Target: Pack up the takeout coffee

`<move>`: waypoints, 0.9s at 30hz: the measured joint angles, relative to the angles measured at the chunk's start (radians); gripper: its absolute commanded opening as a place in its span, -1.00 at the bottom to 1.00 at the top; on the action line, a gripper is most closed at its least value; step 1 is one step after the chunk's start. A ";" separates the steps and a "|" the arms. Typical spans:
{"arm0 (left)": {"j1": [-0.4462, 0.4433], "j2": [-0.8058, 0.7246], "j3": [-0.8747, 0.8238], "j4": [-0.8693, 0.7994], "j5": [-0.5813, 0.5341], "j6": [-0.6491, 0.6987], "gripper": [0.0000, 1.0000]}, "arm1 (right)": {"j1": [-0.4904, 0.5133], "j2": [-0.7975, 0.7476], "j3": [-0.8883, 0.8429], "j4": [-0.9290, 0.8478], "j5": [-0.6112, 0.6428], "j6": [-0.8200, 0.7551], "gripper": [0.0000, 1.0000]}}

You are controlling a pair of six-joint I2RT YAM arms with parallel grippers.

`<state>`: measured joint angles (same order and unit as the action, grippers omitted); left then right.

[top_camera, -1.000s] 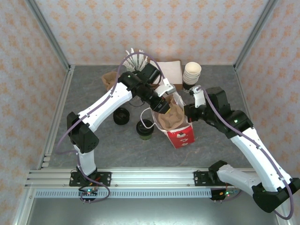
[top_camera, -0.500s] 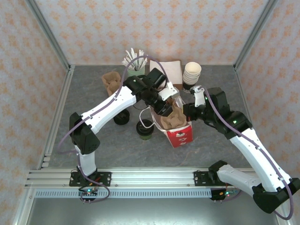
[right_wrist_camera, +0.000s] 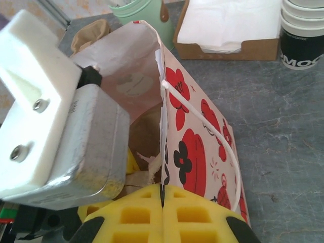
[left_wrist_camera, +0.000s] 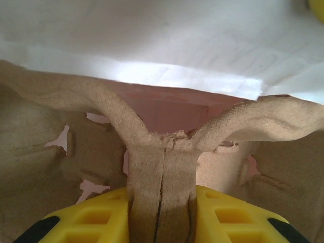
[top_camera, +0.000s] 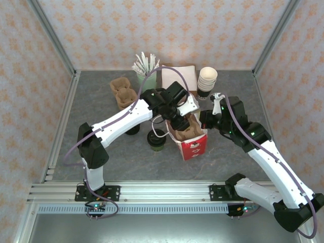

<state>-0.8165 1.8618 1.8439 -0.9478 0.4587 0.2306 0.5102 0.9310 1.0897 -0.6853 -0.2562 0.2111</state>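
Left tool (left_wrist_camera: 162, 207) pinching carrier (left_wrist_camera: 96, 101), tips hidden inside bag (top_camera: 195, 147)

Bright, even light; sharp wrist close-ups

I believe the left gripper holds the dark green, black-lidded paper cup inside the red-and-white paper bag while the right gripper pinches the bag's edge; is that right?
No: the left wrist view shows the left gripper shut on a brown moulded-pulp cup carrier; the dark green, black-lidded paper cup stands beside the red-and-white paper bag. The rest holds.
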 measured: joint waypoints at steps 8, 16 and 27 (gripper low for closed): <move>-0.006 0.000 -0.040 0.032 -0.024 0.027 -0.38 | 0.000 -0.004 -0.007 -0.001 0.065 0.029 -1.00; -0.015 0.002 -0.060 0.046 -0.057 0.057 -0.38 | 0.000 -0.004 -0.007 -0.001 0.091 0.029 -1.00; -0.032 0.050 -0.064 0.046 -0.113 0.092 -0.38 | 0.001 -0.004 -0.007 -0.004 0.134 0.029 -1.00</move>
<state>-0.8490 1.9114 1.7802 -0.9020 0.3458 0.3229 0.5110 0.9268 1.0824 -0.6891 -0.1223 0.2401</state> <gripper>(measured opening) 0.312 0.049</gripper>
